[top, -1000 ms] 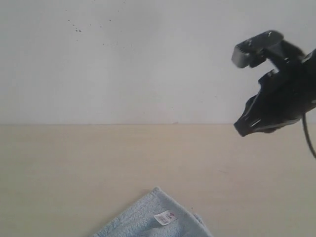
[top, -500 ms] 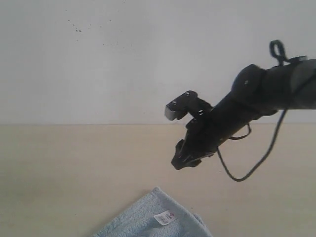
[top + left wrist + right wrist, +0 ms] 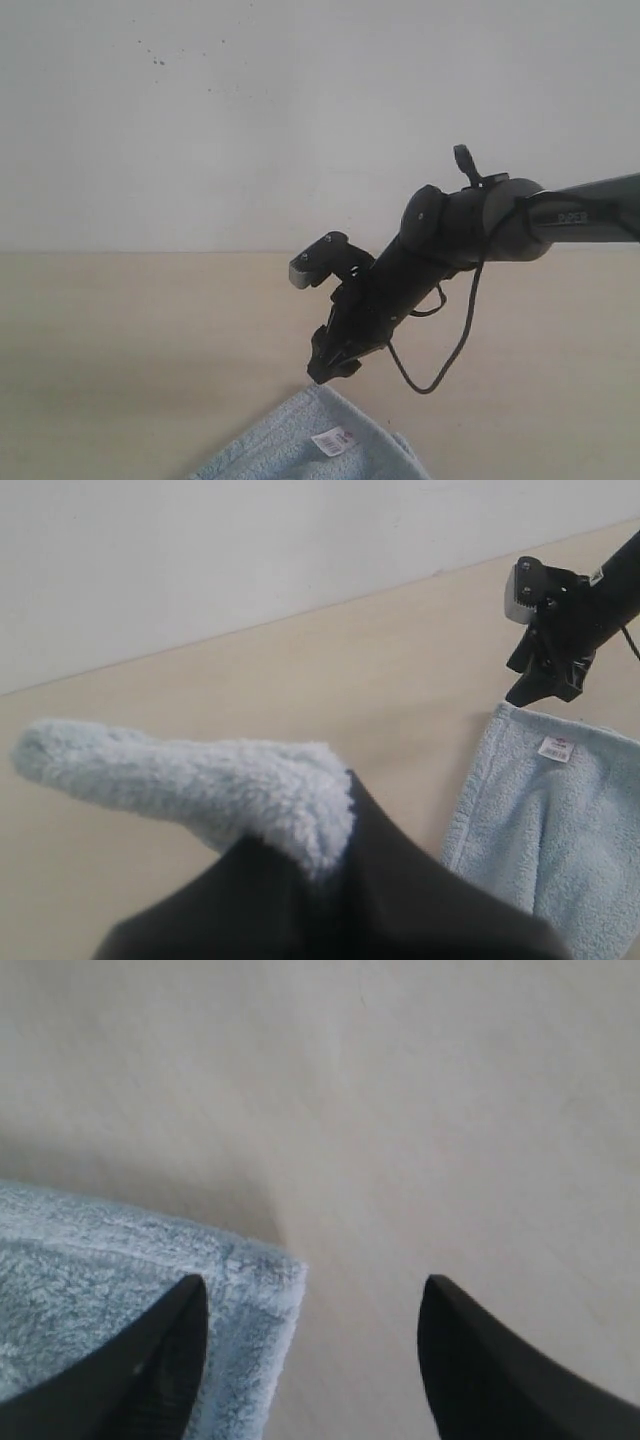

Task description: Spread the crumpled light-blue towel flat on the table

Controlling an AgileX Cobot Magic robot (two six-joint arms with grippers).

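Note:
The light-blue towel (image 3: 300, 445) lies on the beige table (image 3: 120, 340) at the bottom edge of the exterior view, its white label (image 3: 334, 440) facing up near the far corner. My right gripper (image 3: 330, 368) hangs just above that corner, open; in the right wrist view (image 3: 310, 1295) one finger (image 3: 160, 1360) is over the towel corner (image 3: 150, 1290) and the other over bare table. In the left wrist view my left gripper (image 3: 335, 855) is shut on a fold of the towel (image 3: 200, 785), which sticks out past it. The flat part of the towel (image 3: 545, 820) lies beyond.
A white wall (image 3: 300, 120) rises behind the table. Bare tabletop stretches left and right of the towel. The right arm (image 3: 520, 215) and its dangling cable (image 3: 450, 350) reach in from the right edge.
My right arm has swung from the upper right down and leftward, and its gripper now hangs just above the towel's far corner. The towel has not moved.

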